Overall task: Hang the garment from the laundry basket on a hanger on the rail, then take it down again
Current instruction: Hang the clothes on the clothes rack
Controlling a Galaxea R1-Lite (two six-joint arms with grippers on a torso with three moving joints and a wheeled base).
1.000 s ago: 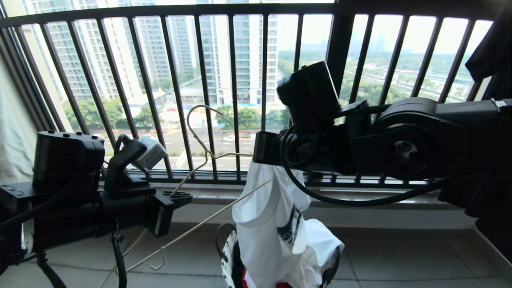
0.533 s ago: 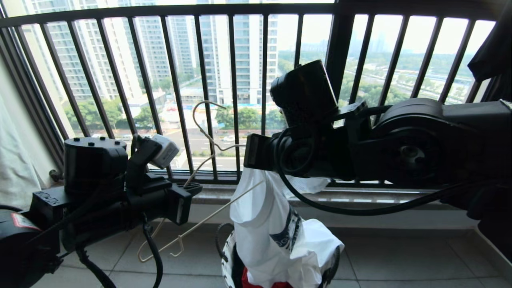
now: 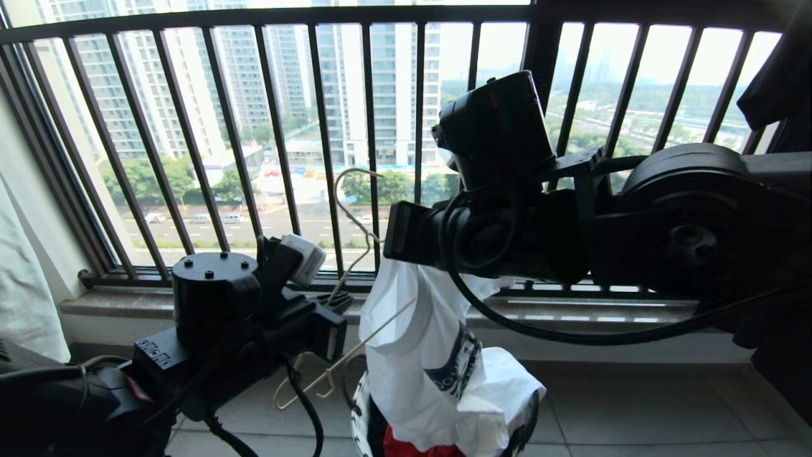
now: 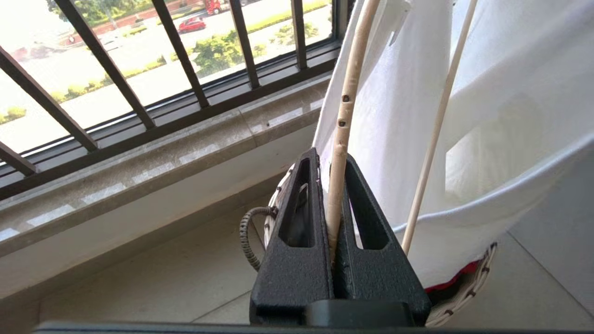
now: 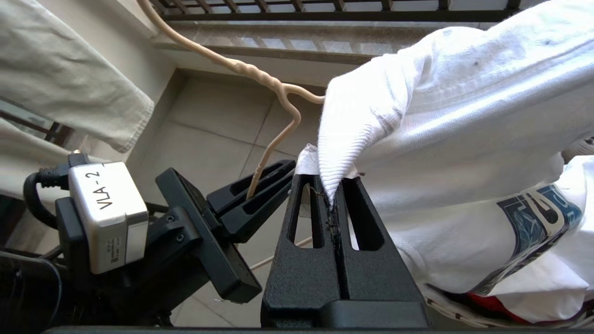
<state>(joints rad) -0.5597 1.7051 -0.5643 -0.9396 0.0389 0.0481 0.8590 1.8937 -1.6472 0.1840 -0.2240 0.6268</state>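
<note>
While the left pincer point(image 4: 335, 185) is clenched tight on one wire arm of the hanger point(image 4: 345, 106), the right pincer point(image 5: 335, 195) is clamped on the ribbed collar edge of the garment point(image 5: 464, 139), so both are busy. In the head view the left pincer point(image 3: 339, 301) sits low and left of the shirt, the right pincer point(image 3: 396, 235) higher up with the garment point(image 3: 419, 355) hanging straight down from it. The hanger point(image 3: 355, 216) stands tilted between the two, hook up against the window bars, lower wire running down toward the floor. One hanger arm looks tucked in behind the white cloth, though I can't tell how far in.

The shirt's bottom end is bunched in the laundry basket point(image 3: 356, 406), which sits on the floor right under the right arm, near the wall below the window. A bit of red garment point(image 3: 406, 449) pokes out of the basket under the white one.

Room-wise: pale tiled floor point(image 3: 634, 406), a stone sill point(image 3: 571, 311) along the wall, and the black barred window railing point(image 3: 279, 127) above it with tower blocks and a road outside. A pale curtain point(image 5: 69, 69) hangs off to the left side.
</note>
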